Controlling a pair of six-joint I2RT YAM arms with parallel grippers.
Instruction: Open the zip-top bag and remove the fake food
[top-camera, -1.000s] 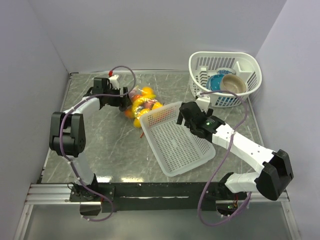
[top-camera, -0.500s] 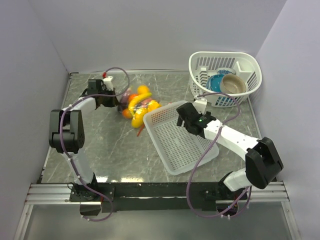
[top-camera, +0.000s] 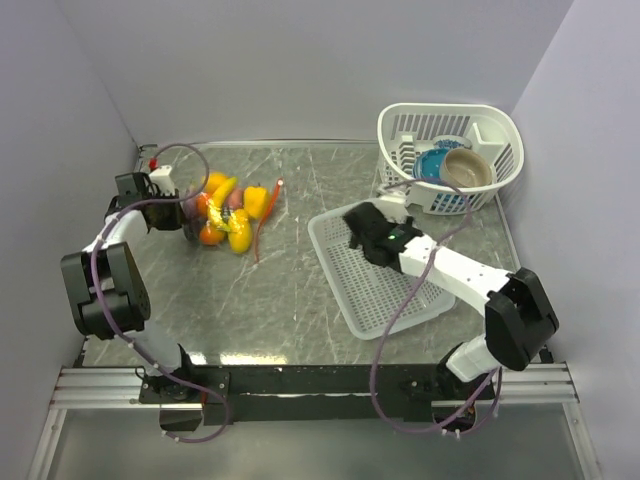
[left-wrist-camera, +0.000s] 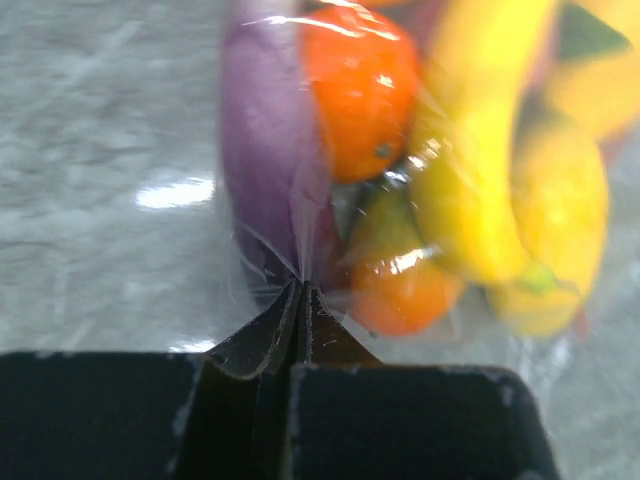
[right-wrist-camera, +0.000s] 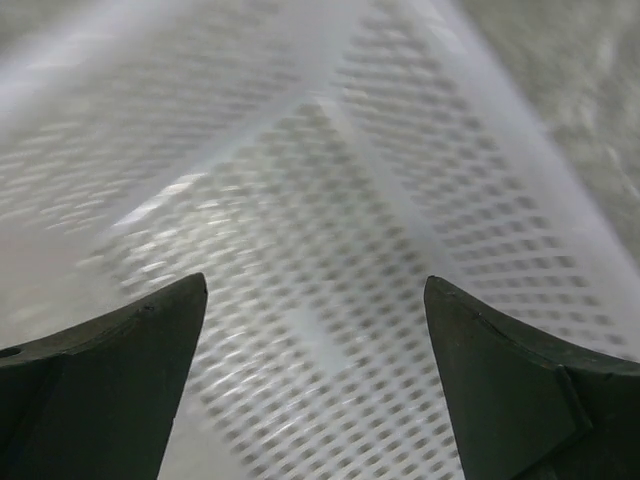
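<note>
Jaws of the left gripper (left-wrist-camera: 301, 300) are clenched tight on a pinch of clear film, a fold of the zip-top bag (left-wrist-camera: 287, 215), caught at the end of the bag nearest the wrist. Jaws of the right gripper (right-wrist-camera: 315, 285) are spread wide with nothing between them.

Near, right of centre: the white mesh basket (top-camera: 385, 295) lies flat on the grey marbled table (top-camera: 280, 310). The right gripper hangs over the middle of its far end, and the wrist view there shows only perforated floor and a bit of rim, blurred.

Middle, far left: the bag rests on the table just beside the left gripper, bulging with the fake food (top-camera: 228, 212). Through the film, in the left wrist view:
- a purple piece (left-wrist-camera: 258, 130) against the pinched fold
- an orange fruit (left-wrist-camera: 360, 90)
- a long yellow piece (left-wrist-camera: 480, 170)
- a smaller red-orange one (left-wrist-camera: 400, 290) underneath

All of the food sits inside the plastic. The red-orange zip strip (top-camera: 264, 222) trails off the bag's right end, away from the gripper. Cannot tell whether the zip is parted.

Far, right corner: a round white basket (top-camera: 400, 120) holds a blue bowl (top-camera: 430, 166) and a tan bowl (top-camera: 470, 168) side by side.
</note>
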